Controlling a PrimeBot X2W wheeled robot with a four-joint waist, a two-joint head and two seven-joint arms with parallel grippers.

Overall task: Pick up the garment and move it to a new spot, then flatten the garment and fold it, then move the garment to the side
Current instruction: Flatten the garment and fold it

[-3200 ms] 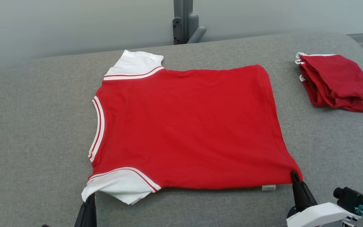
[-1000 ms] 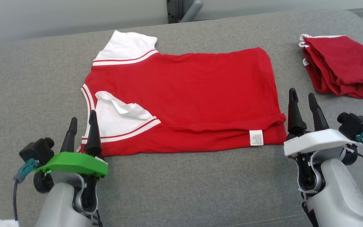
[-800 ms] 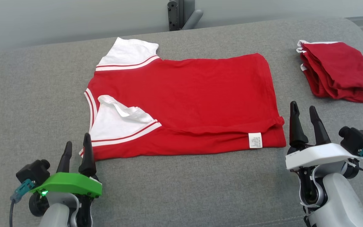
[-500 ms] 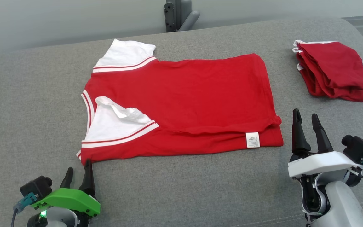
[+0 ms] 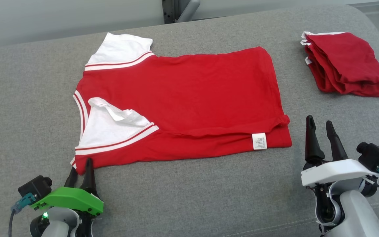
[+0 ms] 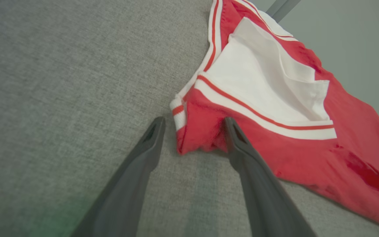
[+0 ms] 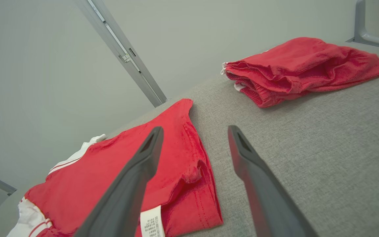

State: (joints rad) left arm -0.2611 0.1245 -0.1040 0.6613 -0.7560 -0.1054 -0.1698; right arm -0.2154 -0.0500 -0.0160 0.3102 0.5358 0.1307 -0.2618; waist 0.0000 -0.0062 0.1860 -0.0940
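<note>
The left gripper (image 6: 194, 121), fingers apart, straddles a corner of the red fabric shirt with white sleeves (image 5: 189, 95). The right gripper (image 5: 318, 120) hovers parted beside its hem.

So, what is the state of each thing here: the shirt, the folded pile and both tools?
Red shirt: spread flat, near edge and near sleeve folded over onto it.
Folded red pile: stacked, apart from the shirt.
Left tool: open, straddling the shirt's near left corner.
Right tool: open, empty, beside the hem.

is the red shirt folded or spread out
Partly folded: the near edge of the shirt is turned over its body, white sleeve and label on top.
</note>
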